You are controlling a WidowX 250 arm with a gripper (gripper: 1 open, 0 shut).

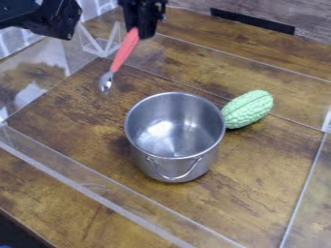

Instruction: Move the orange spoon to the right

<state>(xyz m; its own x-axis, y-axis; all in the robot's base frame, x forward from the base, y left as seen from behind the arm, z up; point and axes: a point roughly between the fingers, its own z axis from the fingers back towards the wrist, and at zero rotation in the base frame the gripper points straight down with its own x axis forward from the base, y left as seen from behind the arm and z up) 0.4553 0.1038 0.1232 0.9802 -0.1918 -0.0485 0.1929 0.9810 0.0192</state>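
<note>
The orange spoon [122, 58] hangs tilted in the air above the wooden table, its orange-red handle pinched at the top by my gripper [139, 29] and its small silvery bowl [107, 83] pointing down to the left. My gripper is shut on the handle's upper end, at the top of the view, left of centre. The spoon's bowl hovers just up and left of the steel pot [173, 135].
A bumpy green vegetable [247, 108] lies against the pot's right side. A clear plastic barrier [77, 184] runs along the front and left. The wooden tabletop [258, 184] stretches to the right and front.
</note>
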